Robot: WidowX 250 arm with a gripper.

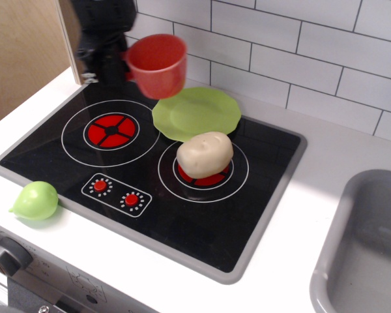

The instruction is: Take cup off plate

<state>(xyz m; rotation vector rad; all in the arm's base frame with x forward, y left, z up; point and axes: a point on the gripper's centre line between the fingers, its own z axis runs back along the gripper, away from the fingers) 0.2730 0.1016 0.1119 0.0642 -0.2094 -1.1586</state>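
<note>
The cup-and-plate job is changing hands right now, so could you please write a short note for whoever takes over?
Gripper: shut on the cup at its handle side, though motion blur hides the jaws.
Cup: in the air, up and left of the plate, touching nothing below.
Plate: bare, on the stove's back edge, with the potato on the near-right burner.
Done: cup lifted off the plate.
Left: set it down off the plate, perhaps on the left burner, and release.
</note>
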